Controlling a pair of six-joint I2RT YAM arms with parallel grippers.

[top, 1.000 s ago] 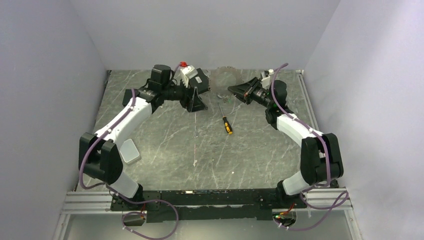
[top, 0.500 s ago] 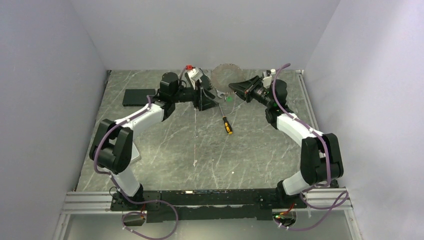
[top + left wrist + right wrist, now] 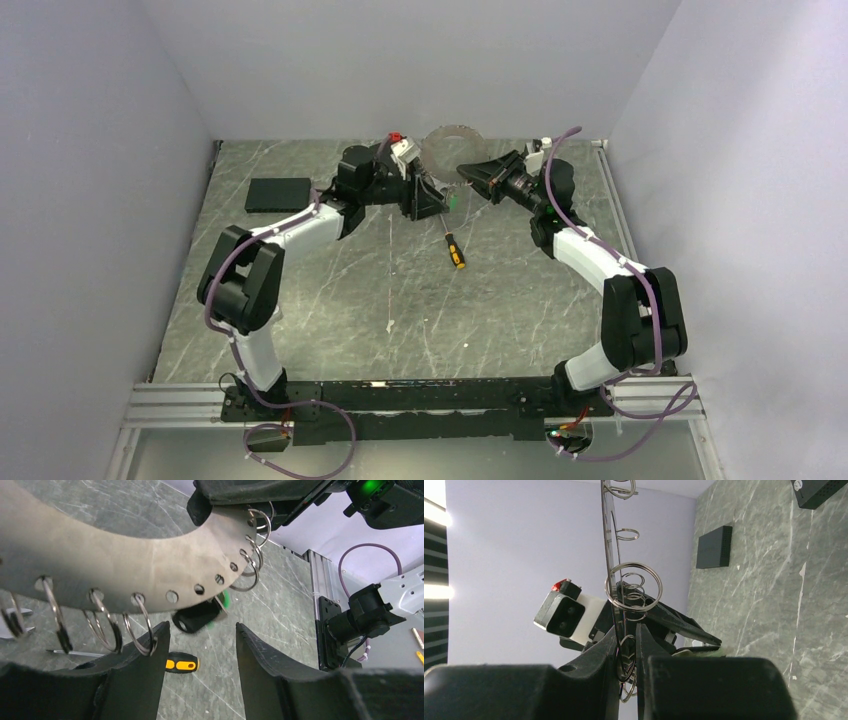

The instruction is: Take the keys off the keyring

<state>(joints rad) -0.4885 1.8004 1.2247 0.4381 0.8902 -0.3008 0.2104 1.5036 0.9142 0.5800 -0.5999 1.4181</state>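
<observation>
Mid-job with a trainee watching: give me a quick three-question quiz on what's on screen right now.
1. True or false: the right gripper is clamped on the keyring.
2. Which tool does the left wrist view show beyond the open left gripper? A scissors, B screwdriver, C hammer.
3. What colour is the tag hanging by the keyring?

Key: 1 true; 2 B; 3 green.

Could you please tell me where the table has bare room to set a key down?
Free: the bare table between left arm and right arm, nearer than the screwdriver. Crowded: the back, with the held keyring mid-back and the black box back left.
</observation>
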